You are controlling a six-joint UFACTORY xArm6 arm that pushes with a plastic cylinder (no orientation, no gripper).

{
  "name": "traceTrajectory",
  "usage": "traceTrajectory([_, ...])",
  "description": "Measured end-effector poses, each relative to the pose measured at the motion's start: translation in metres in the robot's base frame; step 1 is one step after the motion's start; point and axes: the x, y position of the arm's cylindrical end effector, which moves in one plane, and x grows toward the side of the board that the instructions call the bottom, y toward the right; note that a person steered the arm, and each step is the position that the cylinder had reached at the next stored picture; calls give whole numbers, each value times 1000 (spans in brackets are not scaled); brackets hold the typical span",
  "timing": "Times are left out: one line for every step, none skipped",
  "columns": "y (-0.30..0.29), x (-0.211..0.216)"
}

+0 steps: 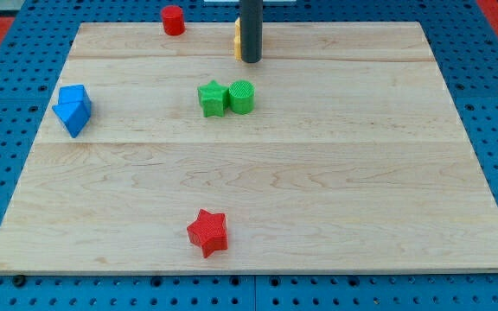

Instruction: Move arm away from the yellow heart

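- The red star [207,232] lies nearest, toward the view's bottom of the tabletop [361,199], well apart from the rod.
- The green star [212,98] and green cylinder [242,96] touch at mid-board, just below my tip [251,60].
- The yellow heart [237,38], mostly hidden, sits touching or just beside my tip on the view's left, so the retreat likely goes right or down.
- There is no claw to report, only the rod.

On my wooden board [318,173], a green star [212,98] touches a green cylinder [242,96]. A red cylinder [173,20] stands at the view's top, two blue blocks [73,109] at the left, a red star [207,232] near the bottom.
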Motion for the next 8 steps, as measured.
traceTrajectory([-2,-19])
traceTrajectory([-13,-20])
traceTrajectory([-1,15])
traceTrajectory([-78,10])
traceTrajectory([-168,0])
traceTrajectory([-226,-1])
traceTrajectory([-237,-1])
traceTrajectory([-237,-2])
